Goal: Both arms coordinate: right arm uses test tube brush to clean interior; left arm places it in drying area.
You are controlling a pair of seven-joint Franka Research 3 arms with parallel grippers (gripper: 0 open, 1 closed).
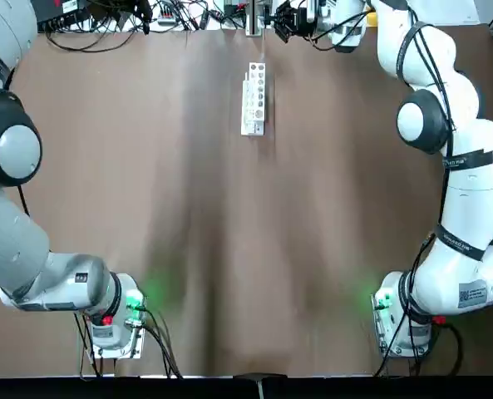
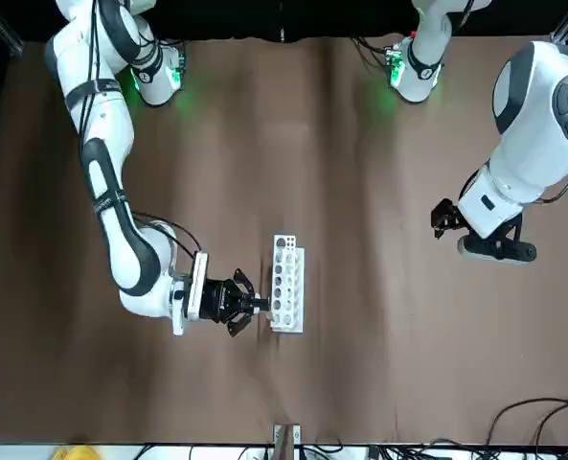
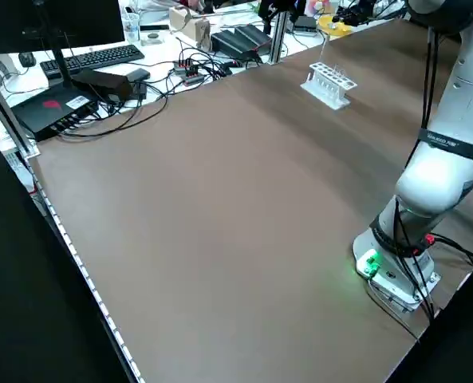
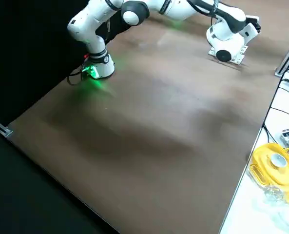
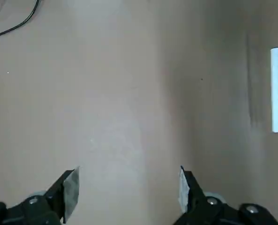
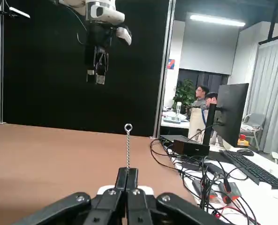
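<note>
The test tube brush (image 6: 128, 150), visible as a thin twisted metal wire ending in a small loop, rises upright from the right claw (image 6: 127, 169), which is closed on it and raised over the far part of the brown-covered surface (image 1: 329, 216). The narrow white rack (image 1: 253, 100), with round holes along its top, stands on the surface near its far edge. The left claw (image 5: 130, 169) is open and holds nothing, its fingers well apart, above the surface on the robot's left. Beyond the far edge lie tangled black cables (image 6: 206, 176), a black keyboard (image 6: 253, 168) and a black monitor (image 6: 232, 112).
</note>
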